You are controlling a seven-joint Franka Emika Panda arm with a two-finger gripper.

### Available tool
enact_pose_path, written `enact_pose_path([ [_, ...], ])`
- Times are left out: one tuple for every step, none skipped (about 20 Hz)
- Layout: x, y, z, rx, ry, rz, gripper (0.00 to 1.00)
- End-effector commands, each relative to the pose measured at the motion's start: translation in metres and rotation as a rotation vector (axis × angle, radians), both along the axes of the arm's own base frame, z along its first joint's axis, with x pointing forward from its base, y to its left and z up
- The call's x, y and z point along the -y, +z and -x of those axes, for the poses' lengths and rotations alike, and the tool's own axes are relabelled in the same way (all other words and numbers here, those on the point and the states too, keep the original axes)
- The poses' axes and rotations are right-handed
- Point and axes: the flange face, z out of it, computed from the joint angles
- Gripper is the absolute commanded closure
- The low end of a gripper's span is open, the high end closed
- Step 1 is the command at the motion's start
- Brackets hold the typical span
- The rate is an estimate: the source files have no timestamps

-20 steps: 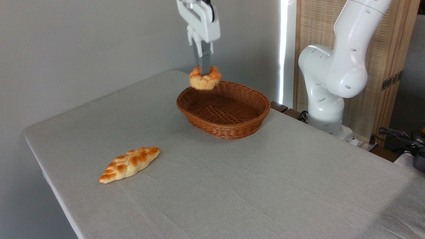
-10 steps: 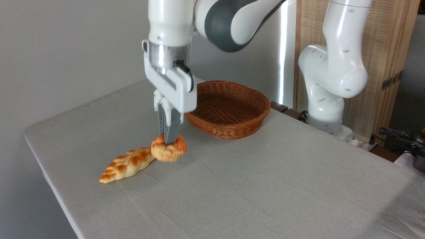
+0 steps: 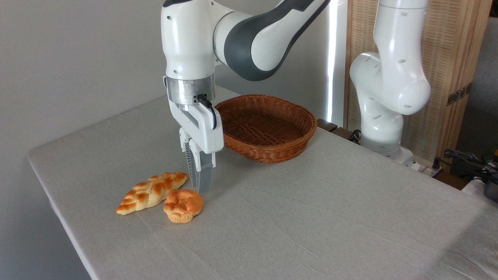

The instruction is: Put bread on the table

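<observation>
Camera view: the bread lies on the table near its left edge; the gripper hangs empty above, finger gap unclear; placement looks done.

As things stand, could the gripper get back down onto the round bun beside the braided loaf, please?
Probably yes. The gripper hangs just above and behind the bun, with nothing between them. The braided loaf lies close on the bun's left, which may crowd one finger.

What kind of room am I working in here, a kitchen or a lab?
Most likely a lab or demo room, not a kitchen: the robot arm is mounted beside a cloth-covered table, loose cables lie at the right, and a plain wall stands behind.
</observation>
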Motion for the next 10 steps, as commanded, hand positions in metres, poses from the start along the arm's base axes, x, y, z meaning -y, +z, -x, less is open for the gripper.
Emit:
enact_pose_path([
  [0.000,0.016,-0.007,0.039,0.014,0.010,0.00],
  [0.000,0.033,-0.011,0.060,0.036,0.017,0.00],
  [0.000,0.058,-0.016,0.060,0.109,0.030,0.00],
  [0.000,0.078,-0.018,0.040,0.145,0.032,0.00],
  [-0.001,0.093,-0.019,0.022,0.158,0.039,0.00],
  [0.000,0.104,-0.020,0.013,0.166,0.051,0.00],
  [0.002,0.117,-0.022,0.017,0.177,0.063,0.00],
  [0.002,0.127,-0.021,0.006,0.196,0.069,0.00],
  [0.002,0.135,-0.021,-0.007,0.215,0.069,0.00],
  [0.002,0.143,-0.020,-0.019,0.226,0.067,0.00],
])
